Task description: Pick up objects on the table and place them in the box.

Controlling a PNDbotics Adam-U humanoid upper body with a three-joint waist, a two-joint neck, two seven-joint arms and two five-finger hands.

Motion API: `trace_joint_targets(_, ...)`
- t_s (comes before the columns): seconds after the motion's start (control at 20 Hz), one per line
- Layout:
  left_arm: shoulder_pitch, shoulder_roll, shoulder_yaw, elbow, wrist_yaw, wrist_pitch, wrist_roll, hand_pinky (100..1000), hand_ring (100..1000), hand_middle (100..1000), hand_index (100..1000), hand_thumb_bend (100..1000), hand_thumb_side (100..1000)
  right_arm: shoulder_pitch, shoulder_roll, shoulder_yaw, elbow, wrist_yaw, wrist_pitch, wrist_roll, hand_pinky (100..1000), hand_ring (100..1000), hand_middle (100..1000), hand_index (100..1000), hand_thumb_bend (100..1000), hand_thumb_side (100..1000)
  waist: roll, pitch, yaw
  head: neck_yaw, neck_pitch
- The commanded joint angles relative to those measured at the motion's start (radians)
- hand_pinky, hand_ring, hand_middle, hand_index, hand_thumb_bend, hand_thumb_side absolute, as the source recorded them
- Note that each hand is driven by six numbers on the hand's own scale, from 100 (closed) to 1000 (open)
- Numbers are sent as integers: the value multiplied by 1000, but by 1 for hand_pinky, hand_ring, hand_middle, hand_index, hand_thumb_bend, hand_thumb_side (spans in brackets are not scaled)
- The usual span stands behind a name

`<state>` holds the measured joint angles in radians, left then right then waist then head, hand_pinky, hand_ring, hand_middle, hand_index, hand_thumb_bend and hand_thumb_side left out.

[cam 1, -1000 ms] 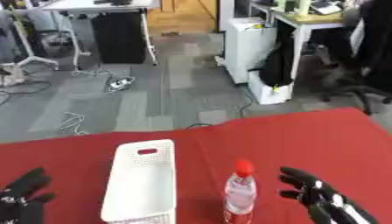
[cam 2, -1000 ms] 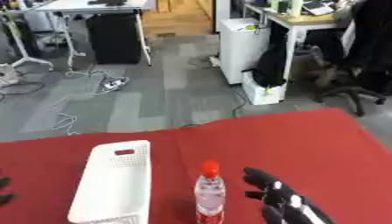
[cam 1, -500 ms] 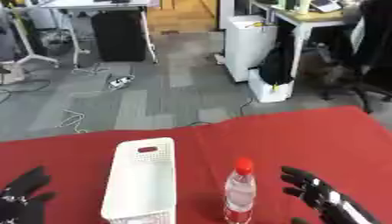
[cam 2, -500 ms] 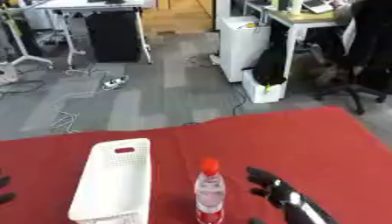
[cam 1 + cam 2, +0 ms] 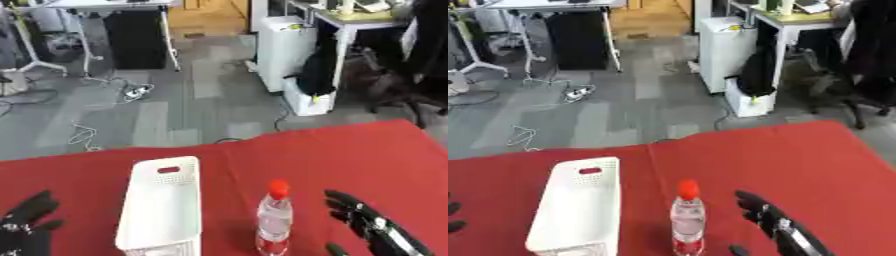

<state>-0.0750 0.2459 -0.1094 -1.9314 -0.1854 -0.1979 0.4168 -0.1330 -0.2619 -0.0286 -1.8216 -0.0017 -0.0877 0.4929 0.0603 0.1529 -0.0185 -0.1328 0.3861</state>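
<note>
A clear plastic bottle (image 5: 274, 219) with a red cap stands upright on the red table (image 5: 350, 155), just right of a long white perforated box (image 5: 163, 202). My right hand (image 5: 367, 225) is open to the right of the bottle, fingers spread and pointing left, a small gap between it and the bottle. At the lower left corner my left hand (image 5: 26, 225) rests open with fingers up, left of the box. The inside of the box is visible from here.
Beyond the table's far edge lies grey office floor with cables (image 5: 83, 135), desks, a white cabinet (image 5: 284, 45) and a black bag (image 5: 317, 75). A red cloth covers the table.
The picture has shifted slightly. My right hand has come down a little beside the bottle. Bottle, box and left hand stand as before.
</note>
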Motion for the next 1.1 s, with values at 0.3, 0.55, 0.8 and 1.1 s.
trace_joint_targets(0.3, -6, 12, 7, -18, 3, -3, -6, 706, 828, 817, 821, 336, 832, -22, 15, 1, -1, 0, -33, 45, 1000, 1000, 1000, 1000, 382, 253, -2, -3, 10, 3, 3)
trace_joint_targets(0.55, -5, 10, 9, -16, 3, -3, -5, 706, 828, 816, 821, 337, 832, -33, 17, -9, 13, 51, -62, 89, 1000, 1000, 1000, 1000, 374, 359, -5, 3, 14, 5, 3)
trace_joint_targets(0.8, -4, 9, 10, -16, 2, -4, -4, 706, 829, 816, 822, 341, 829, -34, 22, -16, 17, 77, -83, 90, 1000, 1000, 1000, 1000, 376, 409, -6, 8, 18, 5, 3)
trace_joint_targets(1.1, -3, 8, 11, -16, 0, -4, -5, 707, 829, 816, 822, 343, 827, -38, 24, -16, 19, 80, -93, 100, 1000, 1000, 1000, 1000, 365, 440, -3, 14, 20, 1, 2)
